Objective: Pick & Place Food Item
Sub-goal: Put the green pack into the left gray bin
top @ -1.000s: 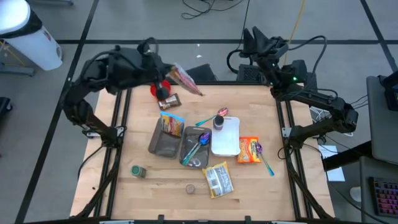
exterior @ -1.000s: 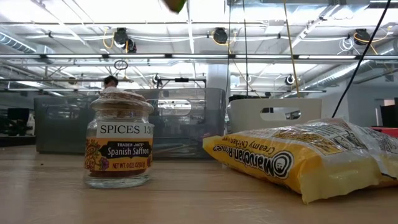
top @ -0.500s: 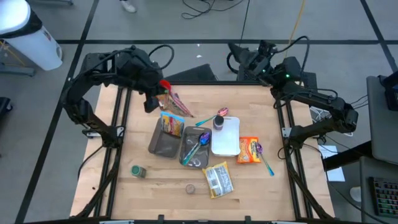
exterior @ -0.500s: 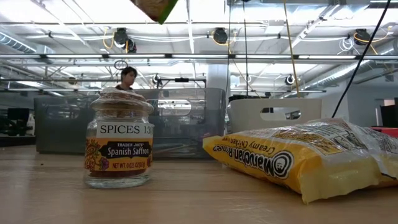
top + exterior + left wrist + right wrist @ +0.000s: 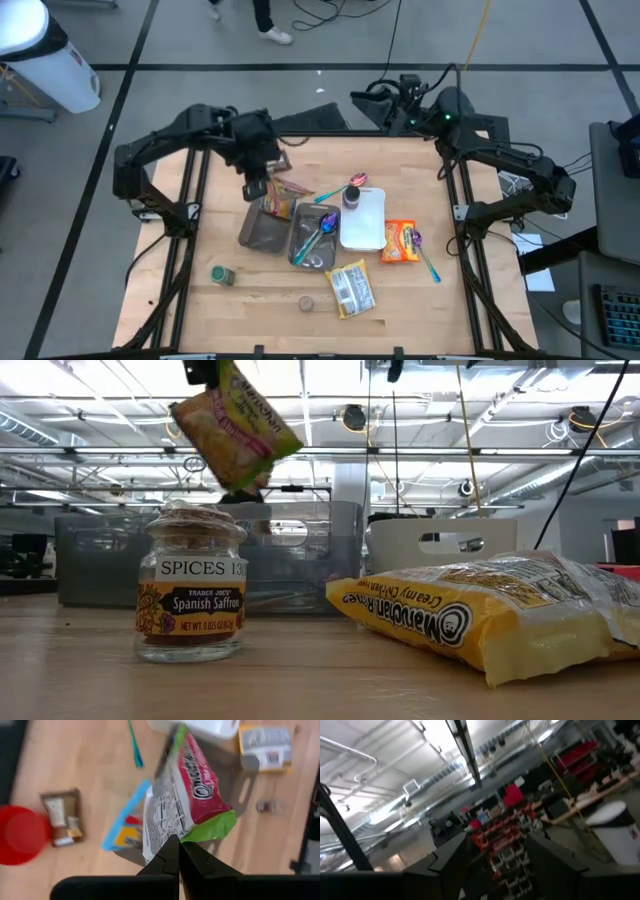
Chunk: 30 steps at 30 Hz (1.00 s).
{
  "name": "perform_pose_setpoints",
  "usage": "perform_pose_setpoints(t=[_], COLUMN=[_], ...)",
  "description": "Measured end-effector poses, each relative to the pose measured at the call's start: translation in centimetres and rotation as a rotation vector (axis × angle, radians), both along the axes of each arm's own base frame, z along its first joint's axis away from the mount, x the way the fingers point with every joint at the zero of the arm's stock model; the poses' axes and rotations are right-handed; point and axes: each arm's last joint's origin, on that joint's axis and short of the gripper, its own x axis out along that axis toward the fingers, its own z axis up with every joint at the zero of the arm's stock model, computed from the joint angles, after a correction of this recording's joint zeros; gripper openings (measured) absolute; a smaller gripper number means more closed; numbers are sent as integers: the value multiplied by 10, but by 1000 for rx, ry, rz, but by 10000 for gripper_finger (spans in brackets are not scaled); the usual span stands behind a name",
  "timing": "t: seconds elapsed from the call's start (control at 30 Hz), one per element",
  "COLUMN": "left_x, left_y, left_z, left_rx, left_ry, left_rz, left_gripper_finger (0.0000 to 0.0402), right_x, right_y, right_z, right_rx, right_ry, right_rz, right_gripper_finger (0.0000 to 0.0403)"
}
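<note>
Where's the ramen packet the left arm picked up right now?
In the high view, the ramen packet hangs from the left gripper, shut on its edge, above the grey bin left of table centre.

Two dark cable-draped jointed arms

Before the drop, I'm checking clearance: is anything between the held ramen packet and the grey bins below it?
Nothing visible intervenes. The left gripper holds the ramen packet above the grey bin, which already contains a blue-edged packet.

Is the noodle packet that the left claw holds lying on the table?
No: in the low view the noodle packet hangs in the air, pinched by the left gripper.
</note>
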Motion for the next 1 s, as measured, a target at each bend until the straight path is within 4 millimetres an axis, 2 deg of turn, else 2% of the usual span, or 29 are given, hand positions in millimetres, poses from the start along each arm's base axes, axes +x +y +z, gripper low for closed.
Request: perform_pose_setpoints(t=[0.17,0.3,0.7,0.87,1.0], left_x=[-1,-4,-6,-7,-7], left_y=[-5,-7,2,3,2], left_z=[-18,-25,-64,-72,-71], left_rx=[-66,-123,-209,-215,-261], left_ry=[64,78,205,230,210], left_rz=[-13,-41,-45,-65,-92], left_gripper_finger=[0,0,0,0,0], right_x=[0,-1,0,4,11], right_y=[-6,-7,-6,-2,12], right_z=[-8,-10,-10,-25,-39], right_rx=[21,29,20,-11,-115], right_ry=[83,106,118,264,399], right_rz=[35,43,78,126,191], right_gripper_finger=[196,196,196,196,196])
